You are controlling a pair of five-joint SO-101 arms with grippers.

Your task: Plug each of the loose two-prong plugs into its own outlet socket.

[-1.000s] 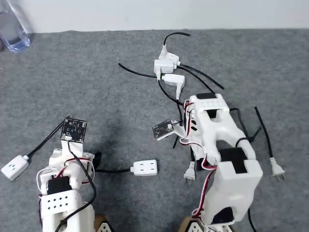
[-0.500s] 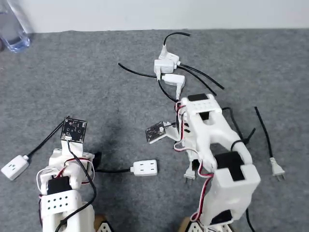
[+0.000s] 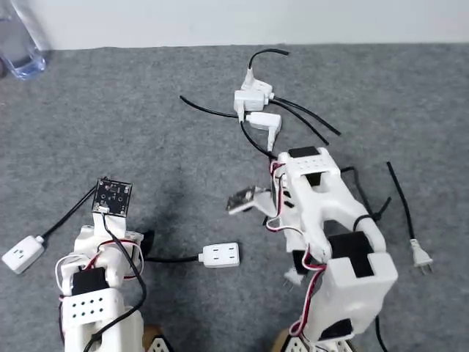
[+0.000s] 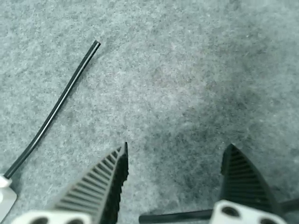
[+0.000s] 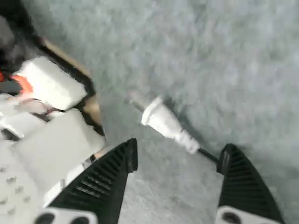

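Note:
A loose white two-prong plug (image 5: 163, 123) lies on the grey carpet, just beyond the tips of my open right gripper (image 5: 181, 148), apart from both fingers. From above it shows as the plug (image 3: 292, 277), half hidden beside the folded right arm (image 3: 322, 213). A second loose plug (image 3: 420, 255) lies at the far right on its black cable. One white outlet socket (image 3: 220, 254) sits at the front middle and another socket (image 3: 20, 253) at the far left. My left gripper (image 4: 177, 148) hangs open over bare carpet, near a black cable end (image 4: 96, 44).
At the back middle a cluster of white sockets (image 3: 253, 97) has a plug (image 3: 264, 121) and several black cables tangled around it. A clear bottle (image 3: 18, 44) stands in the back left corner. The left arm (image 3: 99, 279) stands at the front left.
The right arm has risen slightly and shifted back toward its base, its wrist turning over the nearby plug, which is now partly covered. The left arm has not moved.

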